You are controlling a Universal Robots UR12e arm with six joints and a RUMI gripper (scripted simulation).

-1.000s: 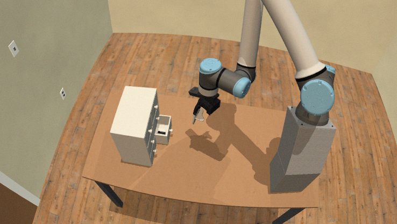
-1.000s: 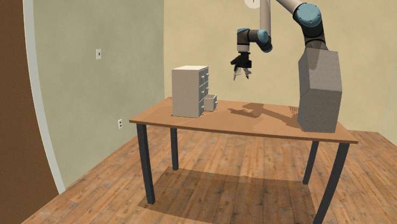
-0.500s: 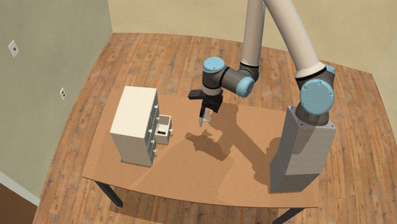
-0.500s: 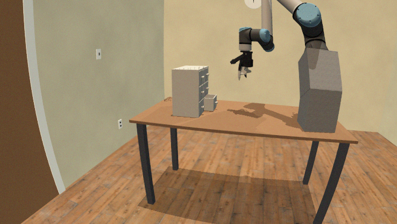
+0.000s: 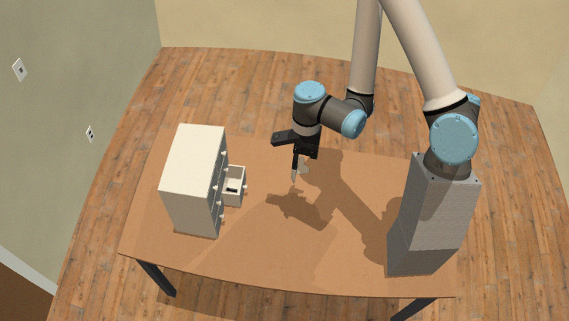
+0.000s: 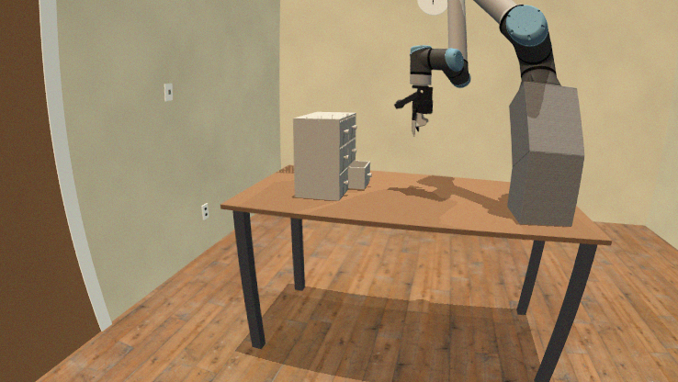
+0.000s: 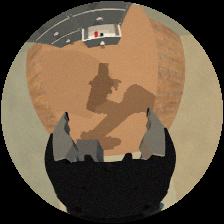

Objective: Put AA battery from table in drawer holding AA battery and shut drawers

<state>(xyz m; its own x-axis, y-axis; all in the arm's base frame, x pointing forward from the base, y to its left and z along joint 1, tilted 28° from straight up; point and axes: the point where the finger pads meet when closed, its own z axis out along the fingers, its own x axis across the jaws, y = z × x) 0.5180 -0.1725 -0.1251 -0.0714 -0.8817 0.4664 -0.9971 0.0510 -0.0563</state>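
Observation:
The white chest (image 5: 193, 163) (image 6: 318, 156) (image 7: 65, 27) stands upright at the left of the table (image 5: 258, 247) (image 6: 403, 208). One low drawer (image 5: 239, 195) (image 6: 359, 175) (image 7: 116, 33) is pulled out towards the table's middle. A small dark and red item (image 5: 230, 189) (image 7: 96, 33) lies inside it. The other drawers look shut. My gripper (image 5: 297, 172) (image 6: 417, 125) (image 7: 107, 110) is open and empty. It hangs high above the table, to the right of the open drawer. I see no loose battery on the table top in any view.
The arm's grey pedestal (image 5: 434, 215) (image 6: 546, 156) stands at the table's right end. The arm's shadow falls across the table's middle. Wooden floor surrounds the table.

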